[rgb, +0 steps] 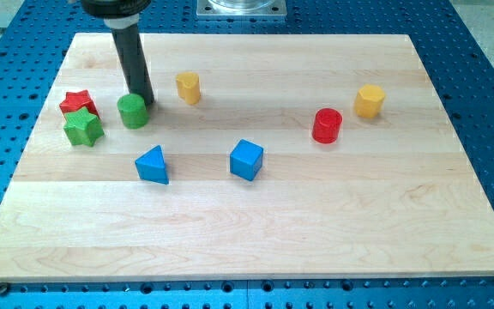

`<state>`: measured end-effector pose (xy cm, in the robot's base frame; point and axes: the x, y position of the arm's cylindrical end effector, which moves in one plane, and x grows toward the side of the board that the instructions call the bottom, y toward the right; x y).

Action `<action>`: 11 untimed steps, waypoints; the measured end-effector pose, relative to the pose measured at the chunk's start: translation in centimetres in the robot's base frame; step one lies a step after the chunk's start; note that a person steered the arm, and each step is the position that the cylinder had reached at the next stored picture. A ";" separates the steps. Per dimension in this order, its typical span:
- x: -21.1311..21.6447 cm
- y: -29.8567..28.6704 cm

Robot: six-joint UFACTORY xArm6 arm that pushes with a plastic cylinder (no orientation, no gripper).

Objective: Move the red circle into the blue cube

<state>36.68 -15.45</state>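
Observation:
The red circle point(327, 125) is a short red cylinder on the wooden board, right of centre. The blue cube point(246, 160) sits near the middle of the board, down and to the left of the red circle, with a gap between them. My tip point(145, 102) is at the upper left of the board, far from both. It stands just behind and to the right of a green cylinder point(133, 111), touching or nearly touching it.
A red star point(78, 105) and a green star point(83, 128) sit at the left edge. A yellow heart-shaped block is right of my tip. A blue triangle point(153, 165) lies left of the blue cube. A yellow hexagonal block point(369, 100) sits up and right of the red circle.

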 end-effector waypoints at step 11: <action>9.3 23.2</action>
